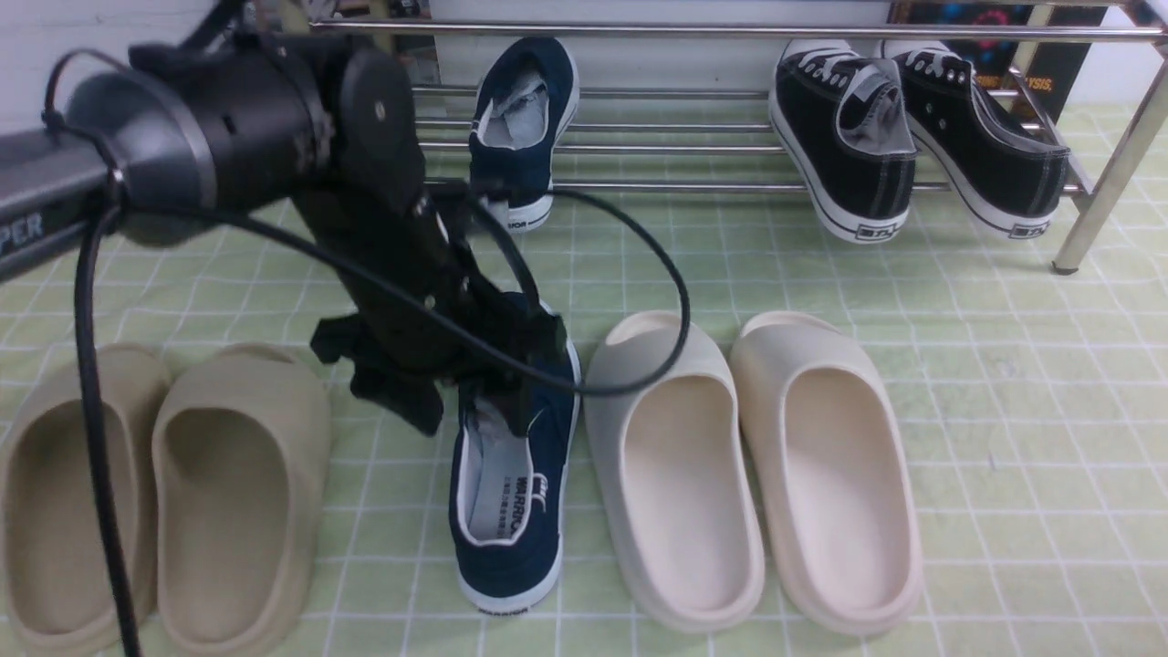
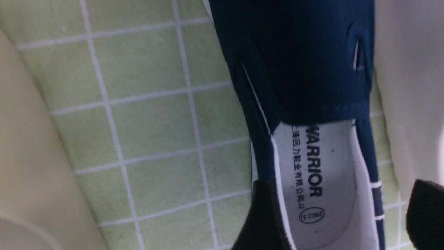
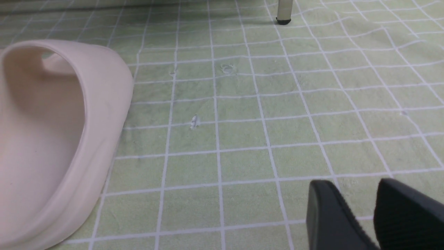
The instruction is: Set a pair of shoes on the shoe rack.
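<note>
One navy slip-on shoe (image 1: pixel 525 119) rests on the chrome shoe rack (image 1: pixel 684 146), heel toward me. The other navy shoe (image 1: pixel 511 493) lies on the green checked floor between the slides. My left gripper (image 1: pixel 470 411) is open and hangs over this shoe's opening, one finger on each side of it. In the left wrist view the black fingers (image 2: pixel 263 218) straddle the shoe (image 2: pixel 298 69) around its grey "WARRIOR" insole. My right gripper (image 3: pixel 357 208) is slightly open and empty above bare floor; it does not show in the front view.
Two black lace-up sneakers (image 1: pixel 849 137) sit on the rack's right half. Beige slides (image 1: pixel 237 493) lie left of the floor shoe and cream slides (image 1: pixel 675 474) right of it. A cream slide (image 3: pixel 52 132) and a rack leg (image 3: pixel 283 14) show in the right wrist view.
</note>
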`<action>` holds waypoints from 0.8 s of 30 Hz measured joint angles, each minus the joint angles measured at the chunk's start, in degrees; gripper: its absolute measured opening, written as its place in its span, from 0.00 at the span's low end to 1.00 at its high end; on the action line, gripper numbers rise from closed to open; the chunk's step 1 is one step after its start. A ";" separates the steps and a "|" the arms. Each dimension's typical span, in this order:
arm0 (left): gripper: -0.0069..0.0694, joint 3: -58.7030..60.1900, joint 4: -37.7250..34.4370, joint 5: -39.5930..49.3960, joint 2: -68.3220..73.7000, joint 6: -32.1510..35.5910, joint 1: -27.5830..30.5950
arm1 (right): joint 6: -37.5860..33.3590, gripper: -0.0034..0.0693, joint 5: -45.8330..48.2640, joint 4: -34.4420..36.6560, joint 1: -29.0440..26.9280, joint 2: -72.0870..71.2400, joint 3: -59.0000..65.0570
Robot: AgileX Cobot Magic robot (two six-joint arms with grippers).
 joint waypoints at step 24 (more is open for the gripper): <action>0.09 -4.10 0.23 -2.80 -3.90 -6.64 -1.07 | 0.00 0.38 0.01 0.00 0.00 0.00 0.00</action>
